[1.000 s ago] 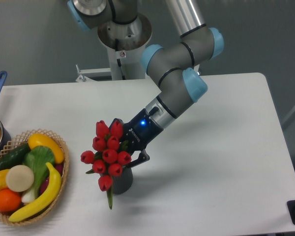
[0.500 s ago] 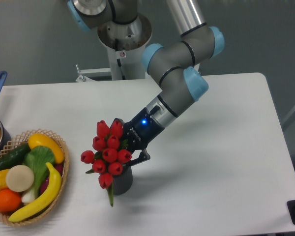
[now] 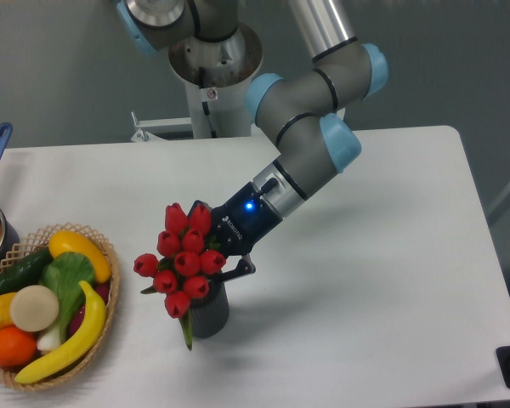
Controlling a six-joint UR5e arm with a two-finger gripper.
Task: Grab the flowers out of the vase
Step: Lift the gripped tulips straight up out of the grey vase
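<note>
Tight bunch of red tulip flowers (image 3: pixel 181 263), stems in upright dark grey vase (image 3: pixel 209 312) on table.

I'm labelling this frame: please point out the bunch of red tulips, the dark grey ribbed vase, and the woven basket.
Bunch of red tulip flowers (image 3: pixel 181 259), fixed camera, a central bud.
Dark grey ribbed cylindrical vase (image 3: pixel 211 314), fixed camera, its side wall.
Round woven basket (image 3: pixel 112 255), fixed camera, right rim.

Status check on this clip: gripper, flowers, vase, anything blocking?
Gripper at the flowers, jaws hidden behind the blooms. Stems down in the vase, not yet out. Basket off to the side, nothing blocking.
</note>
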